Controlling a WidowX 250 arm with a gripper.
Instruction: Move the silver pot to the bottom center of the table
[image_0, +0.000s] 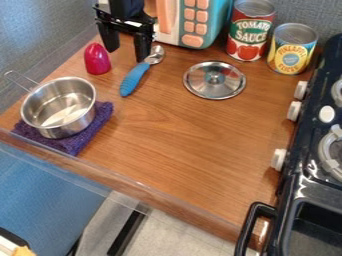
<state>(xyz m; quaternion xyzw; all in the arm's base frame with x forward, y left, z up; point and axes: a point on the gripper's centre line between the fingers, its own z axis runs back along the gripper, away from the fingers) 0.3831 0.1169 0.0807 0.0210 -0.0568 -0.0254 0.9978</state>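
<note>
1. Table (180, 135): wood-grained brown top with a smooth front edge.
2. Stove (304, 145): glossy black along the right side, with round pale knobs.
3. Toy microwave (216, 22): boxy, teal and white, with rounded peach buttons, at the back.
4. Gripper (127, 55): black, over the back left, fingers spread apart.
5. Silver pot (60, 107): at the table's left front, well apart from the fingers, below and left of them in view; round, shiny metal, with a looped wire handle.
6. Purple cloth (100, 117): nubby, under the pot.
7. Red-labelled can (250, 30) and yellow-labelled can (292, 49): upright metal cylinders, back right.
8. Lid (214, 80): round, polished metal, centre knob.
9. Spoon (135, 77): metal bowl, ridged blue handle.
10. Red object (97, 58): smooth, dome-tipped.
</note>
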